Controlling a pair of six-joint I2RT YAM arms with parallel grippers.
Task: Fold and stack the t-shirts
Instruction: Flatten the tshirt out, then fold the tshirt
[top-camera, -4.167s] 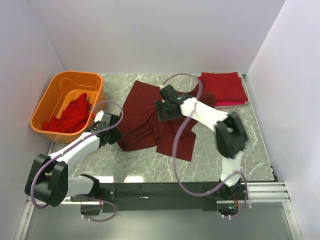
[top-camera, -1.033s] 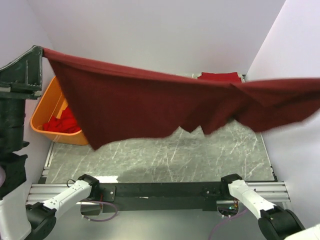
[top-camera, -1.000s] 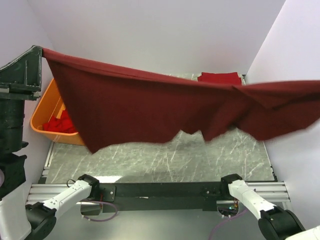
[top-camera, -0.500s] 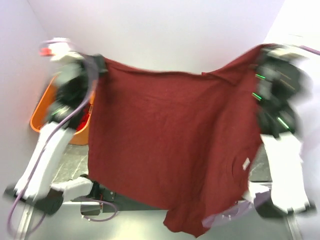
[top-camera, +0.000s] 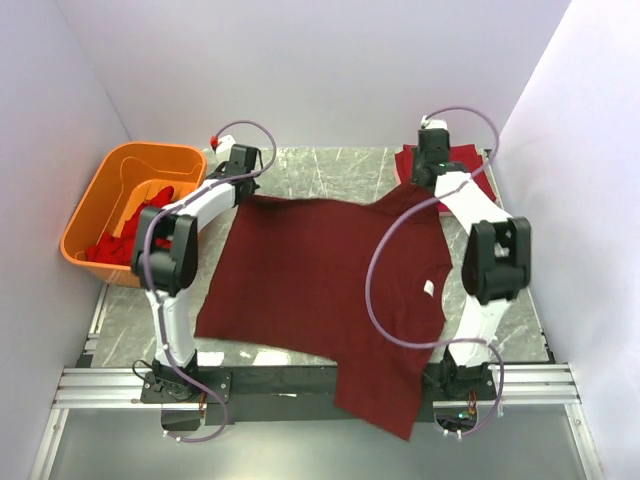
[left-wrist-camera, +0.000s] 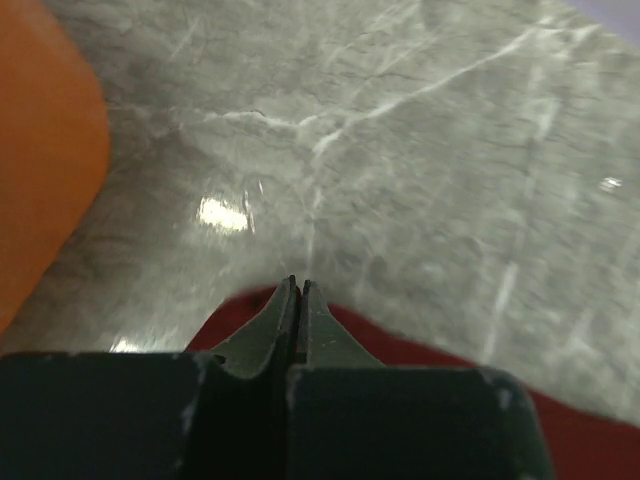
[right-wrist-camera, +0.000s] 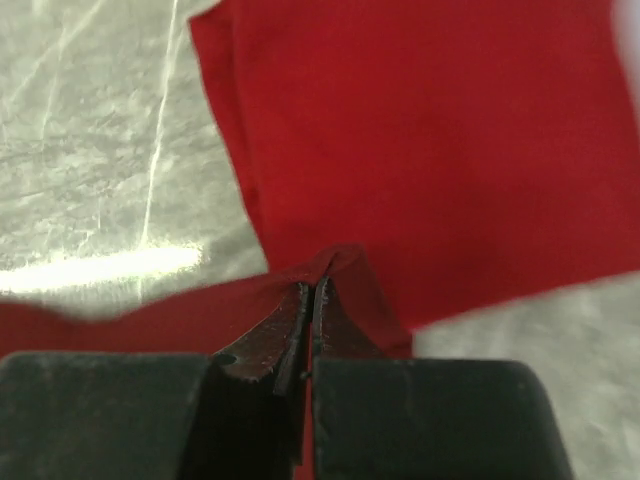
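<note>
A dark maroon t-shirt (top-camera: 320, 280) is spread out over the marble table (top-camera: 330, 165), its far edge held up by both grippers, and its near part hangs over the front edge. My left gripper (top-camera: 243, 193) is shut on the shirt's far left corner; in the left wrist view the closed fingertips (left-wrist-camera: 298, 290) rest over maroon cloth (left-wrist-camera: 420, 350). My right gripper (top-camera: 432, 190) is shut on the far right corner, with a pinched fold of cloth (right-wrist-camera: 340, 262) between its tips (right-wrist-camera: 310, 292). A folded pile of red t-shirts (top-camera: 470, 165) (right-wrist-camera: 430, 150) sits just beyond the right gripper.
An orange tub (top-camera: 95, 205) at the far left holds more crumpled red shirts (top-camera: 140, 235); its wall (left-wrist-camera: 45, 160) shows at the left of the left wrist view. White walls close in the table at the back and both sides.
The maroon shirt was held up in the air, stretched between both raised arms. Both arms have come down and forward, and the shirt is now spread out over the table.
</note>
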